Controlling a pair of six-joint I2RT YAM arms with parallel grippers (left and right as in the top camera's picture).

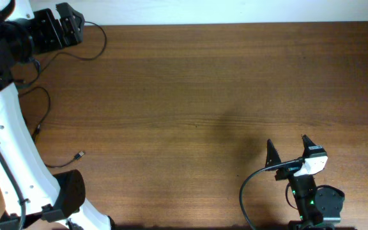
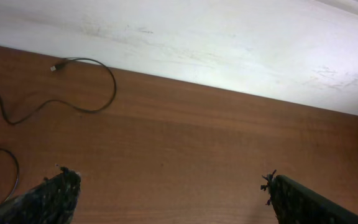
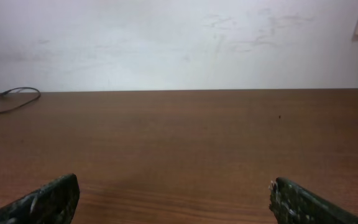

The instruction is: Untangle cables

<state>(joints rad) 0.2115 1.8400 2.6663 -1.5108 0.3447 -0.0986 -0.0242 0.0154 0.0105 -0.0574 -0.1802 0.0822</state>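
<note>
Evidently the cables (image 1: 103,47) no longer form a knot: they lie as separate thin black strands on the table (image 1: 203,83), all gathered close around the left arm (image 1: 11,140) and well away from the right one. One strand loops out just beyond the left arm's gripper end. Another wanders beside the arm's white link, and a third ends in a small plug (image 1: 80,154) just beside its lower joint. The left gripper (image 1: 76,25) hangs over the far edge of the table with its jaws spread wide and nothing between them. Its wrist view shows one loop with a plug end (image 2: 56,66) lying apart from the fingers, off toward the wall. The right gripper (image 1: 287,140) is parked far from the left arm, low over bare wood, jaws likewise released and empty. From there it sees only a distant bit of cord (image 3: 18,92) by the wall. My reading is that both grippers stand open and clear because the strands look separated already. Only the left arm has anything in easy reach.
</note>
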